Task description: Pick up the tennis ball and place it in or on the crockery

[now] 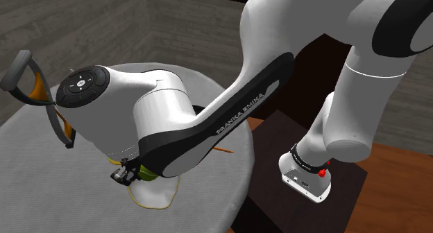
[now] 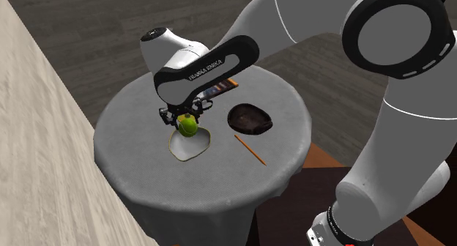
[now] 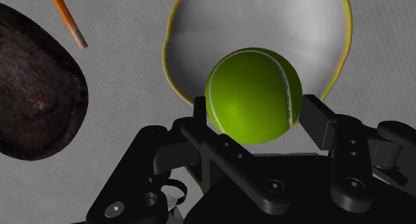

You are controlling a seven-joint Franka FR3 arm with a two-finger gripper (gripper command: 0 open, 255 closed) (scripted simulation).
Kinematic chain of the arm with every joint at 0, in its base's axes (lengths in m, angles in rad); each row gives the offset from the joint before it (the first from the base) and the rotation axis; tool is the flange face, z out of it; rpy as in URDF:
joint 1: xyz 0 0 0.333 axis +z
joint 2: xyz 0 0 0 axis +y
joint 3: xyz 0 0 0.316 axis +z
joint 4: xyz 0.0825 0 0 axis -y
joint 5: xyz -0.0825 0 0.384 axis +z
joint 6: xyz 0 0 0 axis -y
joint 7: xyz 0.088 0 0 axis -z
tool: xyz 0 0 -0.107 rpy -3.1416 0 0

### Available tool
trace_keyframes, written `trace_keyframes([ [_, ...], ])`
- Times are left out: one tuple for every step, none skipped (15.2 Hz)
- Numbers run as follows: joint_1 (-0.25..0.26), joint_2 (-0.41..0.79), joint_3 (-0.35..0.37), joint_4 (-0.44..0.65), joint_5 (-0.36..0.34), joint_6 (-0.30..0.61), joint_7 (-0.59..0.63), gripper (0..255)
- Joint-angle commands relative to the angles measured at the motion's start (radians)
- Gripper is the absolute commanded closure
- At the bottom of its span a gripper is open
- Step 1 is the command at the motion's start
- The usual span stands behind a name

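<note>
A yellow-green tennis ball (image 3: 253,96) sits clasped between my black fingers, one pad (image 3: 199,111) on each side of it. My gripper (image 3: 255,115) is shut on the ball just above a shallow white dish with a yellow rim (image 3: 267,19). From the second exterior view, the ball (image 2: 188,124) hangs under the gripper (image 2: 183,121) over the far edge of the dish (image 2: 196,150). The shoulder view has the arm covering most of the gripper (image 1: 129,175); a sliver of ball (image 1: 146,173) shows above the dish (image 1: 157,194).
A dark brown bowl-like piece (image 2: 250,118) lies beside the dish, with an orange pencil (image 2: 249,148) in front of it. A black-and-orange tool (image 1: 31,86) stands on the round grey-clothed table (image 2: 128,138). A flat dark object (image 2: 222,86) lies under the arm.
</note>
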Motion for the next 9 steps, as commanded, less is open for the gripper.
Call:
trace_keyframes([
  [0.004, 0.014, -0.005, -0.009, -0.013, 0.02, 0.01, 255],
  [0.006, 0.022, -0.008, -0.014, -0.02, 0.03, 0.016, 255],
  [0.008, 0.03, -0.011, -0.019, -0.028, 0.04, 0.021, 255],
  [0.011, 0.038, -0.014, -0.023, -0.035, 0.05, 0.027, 255],
  [0.012, 0.042, -0.015, -0.025, -0.039, 0.055, 0.03, 255],
  [0.012, 0.042, -0.015, -0.025, -0.039, 0.055, 0.03, 255],
  [0.012, 0.042, -0.015, -0.025, -0.039, 0.055, 0.03, 255],
  [0.012, 0.042, -0.015, -0.025, -0.039, 0.055, 0.03, 255],
  [0.012, 0.042, -0.015, -0.025, -0.039, 0.055, 0.03, 255],
])
